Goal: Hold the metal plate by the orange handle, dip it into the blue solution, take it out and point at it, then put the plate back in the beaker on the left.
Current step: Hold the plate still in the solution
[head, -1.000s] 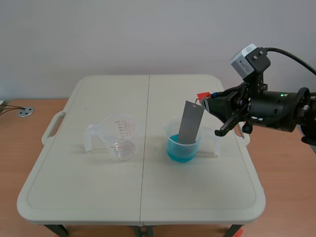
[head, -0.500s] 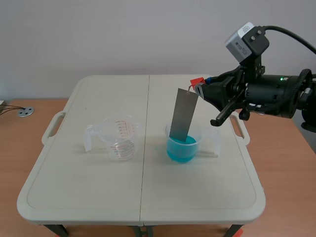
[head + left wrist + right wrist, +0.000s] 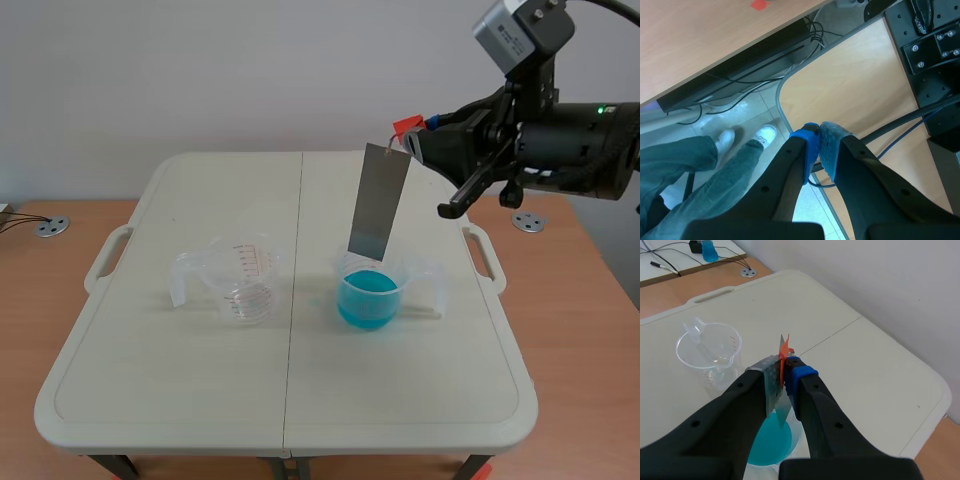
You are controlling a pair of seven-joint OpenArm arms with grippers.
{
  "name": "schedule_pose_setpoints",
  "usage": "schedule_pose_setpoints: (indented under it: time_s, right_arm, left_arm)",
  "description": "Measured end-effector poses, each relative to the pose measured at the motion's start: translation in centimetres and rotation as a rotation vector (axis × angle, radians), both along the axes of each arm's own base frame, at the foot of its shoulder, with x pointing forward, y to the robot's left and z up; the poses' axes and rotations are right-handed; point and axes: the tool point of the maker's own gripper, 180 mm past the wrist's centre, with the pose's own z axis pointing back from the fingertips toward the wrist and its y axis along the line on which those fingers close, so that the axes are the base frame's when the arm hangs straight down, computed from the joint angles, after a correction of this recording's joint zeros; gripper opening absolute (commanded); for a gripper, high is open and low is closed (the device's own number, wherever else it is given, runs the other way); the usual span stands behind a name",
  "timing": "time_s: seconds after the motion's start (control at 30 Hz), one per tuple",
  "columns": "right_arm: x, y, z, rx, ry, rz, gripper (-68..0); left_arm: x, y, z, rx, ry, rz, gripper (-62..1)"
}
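Right wrist view is showing the right gripper (image 3: 782,372) pinching the orange handle (image 3: 784,347). The metal plate (image 3: 379,200) is hanging tilted over the blue solution (image 3: 368,298), seemingly clear of it. I judge it stiff, light and wet-slick, and the handle is offering the surest hold.

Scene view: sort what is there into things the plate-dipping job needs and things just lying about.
Belongs to the job:
metal plate
orange handle
beaker of blue solution
clear beaker on the left

Just lying about:
left metal disc, on the wooden surface
right metal disc, on the wooden surface
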Motion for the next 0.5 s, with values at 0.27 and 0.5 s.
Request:
schedule_pose_setpoints:
  time_s: [0.27, 0.5]
  right_arm:
    - [-0.6, 0.4, 2.0, 0.01, -0.022, 0.021, -66.2]
    - [-1.2, -0.1, 4.5, -0.004, -0.083, 0.006, -66.2]
  left_arm:
    - [0.6, -0.1, 0.2, -0.007, -0.023, -0.002, -59.5]
    - [7.1, 0.9, 1.5, 0.034, -0.158, -0.103, -59.5]
